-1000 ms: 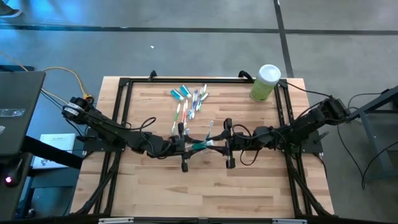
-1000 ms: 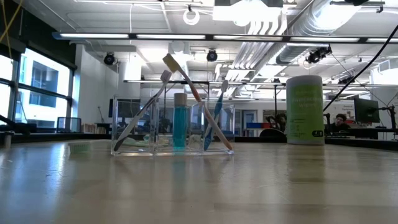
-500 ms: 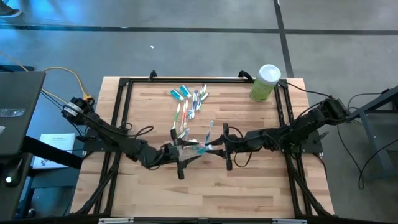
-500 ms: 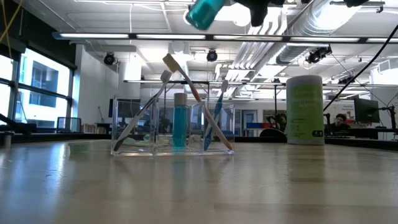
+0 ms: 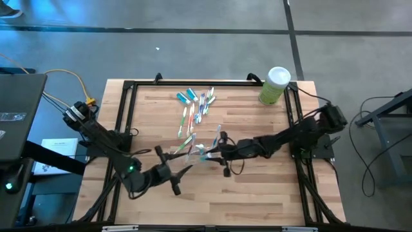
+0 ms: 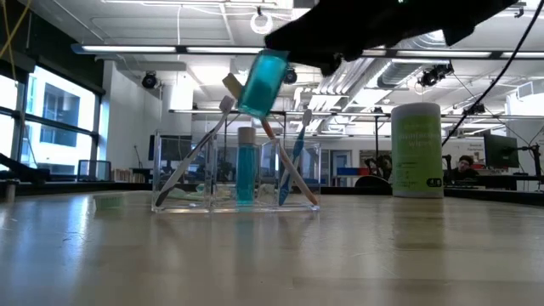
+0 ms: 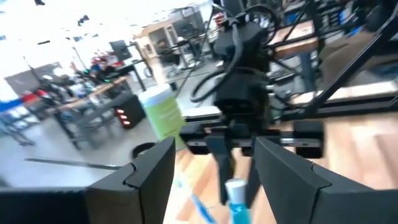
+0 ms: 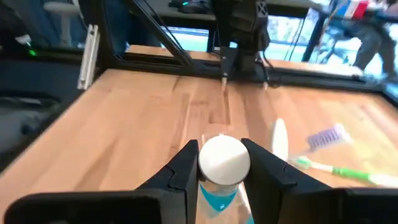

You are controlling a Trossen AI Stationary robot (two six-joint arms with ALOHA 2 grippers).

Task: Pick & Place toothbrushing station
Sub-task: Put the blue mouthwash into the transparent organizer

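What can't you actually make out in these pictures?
- Right wrist view: most of the bottle of teal liquid held by the right gripper lies behind its white cap and the fingers.
- Low view: the arm's dark shape covers that bottle's upper end.
- High view: the loose toothbrushes are too small to count.
- Left wrist view: background is blurred.

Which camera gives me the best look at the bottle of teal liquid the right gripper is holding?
The low view: the bottle hangs tilted above the clear cup, shown side-on. The right wrist view shows only its white cap between the right gripper's fingers. The left wrist view catches its cap end; the high view shows a speck.
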